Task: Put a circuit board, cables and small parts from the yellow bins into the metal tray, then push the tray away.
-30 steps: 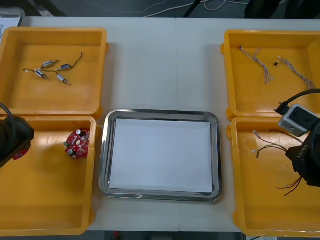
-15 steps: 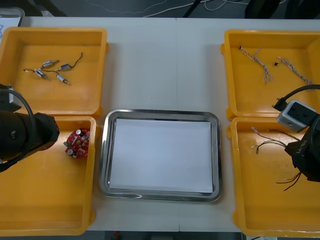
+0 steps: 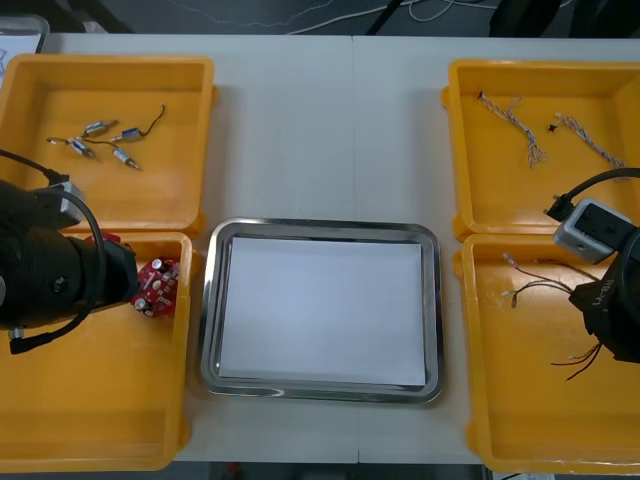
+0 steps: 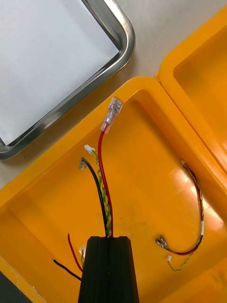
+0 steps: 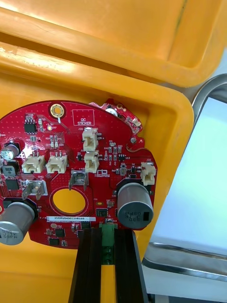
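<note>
**A Table With Four Bins and One Tray**

On the light table (image 3: 320,130) stood four yellow bins: the far left bin (image 3: 150,195), the near left bin (image 3: 100,400), the far right bin (image 3: 500,190) and the near right bin (image 3: 530,420). The metal tray (image 3: 320,227) lay between the two near bins, just beside both. At the far left corner sat a pale object (image 3: 20,32), perhaps a box.

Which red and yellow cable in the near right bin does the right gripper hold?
The straighter red and yellow cable rising from the right gripper, tipped with a clear terminal; the curved cable lies loose, apart.
</note>
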`<action>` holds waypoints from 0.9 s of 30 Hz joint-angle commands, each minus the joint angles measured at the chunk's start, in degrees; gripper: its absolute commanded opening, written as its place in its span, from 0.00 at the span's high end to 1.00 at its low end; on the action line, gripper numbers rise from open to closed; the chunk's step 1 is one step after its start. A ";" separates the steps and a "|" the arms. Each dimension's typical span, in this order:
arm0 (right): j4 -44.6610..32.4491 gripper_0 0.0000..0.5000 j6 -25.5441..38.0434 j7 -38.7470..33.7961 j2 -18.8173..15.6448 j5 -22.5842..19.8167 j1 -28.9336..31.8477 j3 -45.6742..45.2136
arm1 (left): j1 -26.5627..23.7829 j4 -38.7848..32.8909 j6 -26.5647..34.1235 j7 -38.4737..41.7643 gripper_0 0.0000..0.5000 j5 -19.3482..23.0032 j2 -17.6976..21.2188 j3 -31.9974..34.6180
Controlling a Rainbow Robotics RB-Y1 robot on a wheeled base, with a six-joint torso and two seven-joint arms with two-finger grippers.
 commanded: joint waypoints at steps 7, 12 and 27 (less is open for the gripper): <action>-0.23 1.00 0.20 0.63 -2.36 0.26 -1.22 0.54 | -5.03 -1.28 0.42 0.93 1.00 -1.44 2.10 -9.27; -0.23 1.00 0.20 0.63 -2.36 0.26 -1.22 0.54 | -7.84 -1.11 0.42 4.98 1.00 -1.88 1.93 -14.28; -0.23 1.00 0.20 0.63 -2.36 0.26 -1.22 0.54 | -16.28 1.09 0.42 14.12 1.00 -0.38 1.93 -28.61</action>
